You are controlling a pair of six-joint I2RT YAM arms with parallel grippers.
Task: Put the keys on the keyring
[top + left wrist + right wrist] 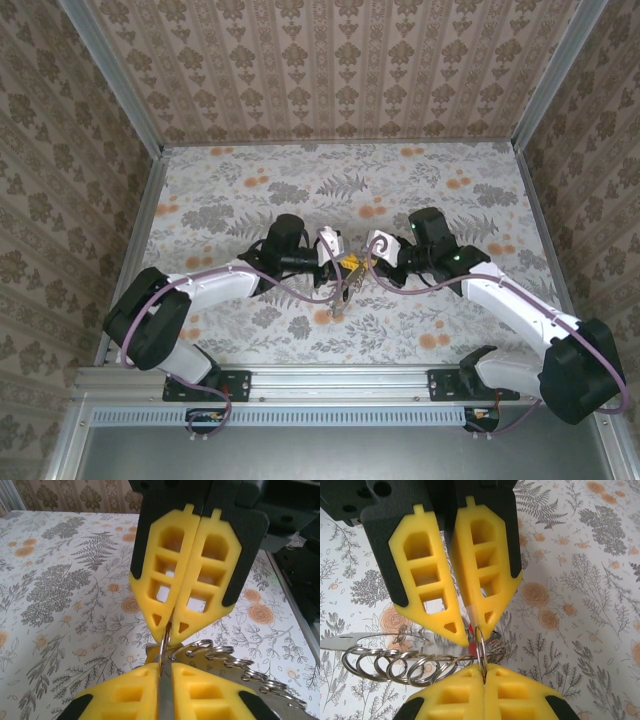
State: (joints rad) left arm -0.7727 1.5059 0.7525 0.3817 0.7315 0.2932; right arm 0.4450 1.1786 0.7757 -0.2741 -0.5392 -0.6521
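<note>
Keyring [480, 647] is standing upright at centre frame, right pincer [483, 672] and left pincer [164, 667] both clenching its opposite edges, probably steadying it for threading.

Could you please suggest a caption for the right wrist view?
Right gripper pinching a thin metal ring, facing the left gripper.

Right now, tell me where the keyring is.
The keyring hangs centrally in the top view, pinched where the left gripper and right gripper meet tip to tip.

Stretched inward from both bases, meeting tip to tip, left gripper [346, 264] and right gripper [360, 262] pinched closed (yellow fingertips [200, 615] almost touching).
</note>
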